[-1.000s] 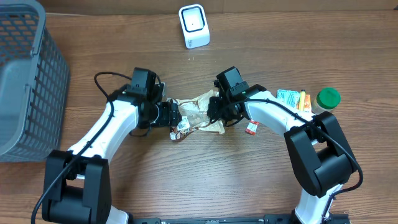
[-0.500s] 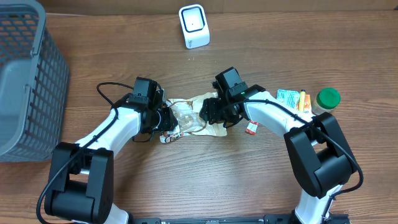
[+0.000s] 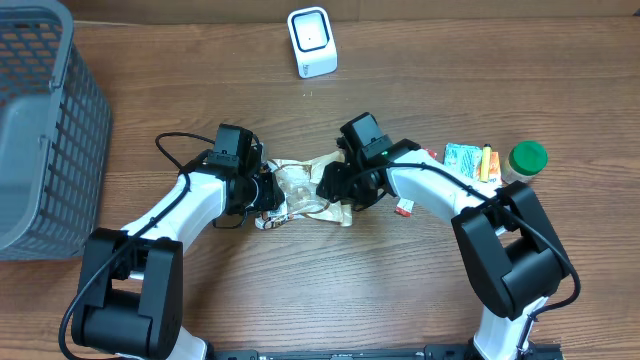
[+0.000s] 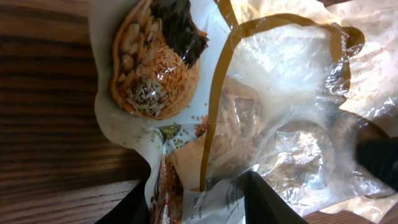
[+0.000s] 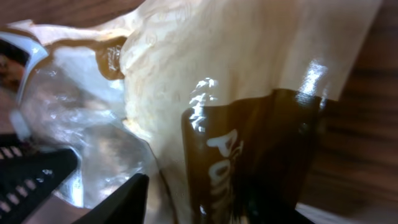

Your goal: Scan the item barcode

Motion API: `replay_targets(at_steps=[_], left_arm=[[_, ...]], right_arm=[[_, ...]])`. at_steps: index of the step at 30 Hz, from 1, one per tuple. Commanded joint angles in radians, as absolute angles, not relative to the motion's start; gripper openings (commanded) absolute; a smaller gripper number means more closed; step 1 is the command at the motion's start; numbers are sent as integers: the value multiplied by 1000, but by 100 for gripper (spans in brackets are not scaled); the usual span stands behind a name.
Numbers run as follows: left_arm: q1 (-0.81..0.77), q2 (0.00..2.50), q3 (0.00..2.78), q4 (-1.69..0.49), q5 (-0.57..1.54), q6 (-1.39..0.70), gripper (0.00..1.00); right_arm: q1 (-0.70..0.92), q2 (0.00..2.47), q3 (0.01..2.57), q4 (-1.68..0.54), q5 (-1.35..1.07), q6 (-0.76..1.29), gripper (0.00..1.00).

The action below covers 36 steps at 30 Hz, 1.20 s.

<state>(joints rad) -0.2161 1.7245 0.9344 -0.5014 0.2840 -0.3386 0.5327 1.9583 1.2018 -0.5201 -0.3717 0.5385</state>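
Note:
A crinkly snack bag (image 3: pixel 303 183), part clear and part cream with brown bands, is stretched between my two grippers at mid-table. My left gripper (image 3: pixel 268 194) is shut on its left end; in the left wrist view the bag (image 4: pixel 273 93) has its printed edge pinched between the gripper's (image 4: pixel 199 208) fingers. My right gripper (image 3: pixel 334 186) sits over the right end. In the right wrist view the bag (image 5: pixel 205 74) fills the space between that gripper's (image 5: pixel 199 205) fingers, and the far finger is lost in the dark band. A white scanner (image 3: pixel 312 42) stands at the back. No barcode shows.
A grey mesh basket (image 3: pixel 40 130) fills the far left. At the right lie a green-lidded jar (image 3: pixel 527 157), a teal packet (image 3: pixel 463 155) and a small red-and-white sachet (image 3: pixel 405 207). Another small packet (image 3: pixel 272 219) lies under the left forearm.
The left gripper moved in and closed on the bag's left end. The right gripper let go, slid left along the bag and its jaws narrowed again.

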Motion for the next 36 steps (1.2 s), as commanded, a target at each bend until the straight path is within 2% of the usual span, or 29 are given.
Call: replay_targets(at_steps=[1, 10, 14, 16, 20, 25, 28, 30, 36], left_arm=[[-223, 1746, 921, -505, 278, -347, 33], [-223, 1746, 921, -514, 254, -344, 33], [-223, 1746, 921, -514, 248, -344, 33], [-223, 1746, 921, -514, 248, -344, 33], [-223, 1746, 921, -510, 249, -344, 35], [-220, 1745, 928, -493, 252, -336, 37], [-202, 1735, 963, -505, 256, -335, 44], [-185, 1717, 1003, -525, 257, -333, 47], [-105, 1655, 1163, -601, 255, -309, 56]], right_arm=[[560, 1987, 1190, -476, -471, 588, 43], [542, 1988, 1190, -344, -757, 588, 42], [541, 1988, 1190, -350, -743, 587, 25], [543, 1988, 1190, -350, -714, 575, 20], [543, 1988, 1190, -363, -669, 568, 18], [543, 1988, 1190, -366, -663, 536, 10], [539, 1988, 1190, -366, -664, 516, 9], [535, 1988, 1190, -368, -676, 516, 4], [519, 1988, 1190, -371, -682, 516, 4]])
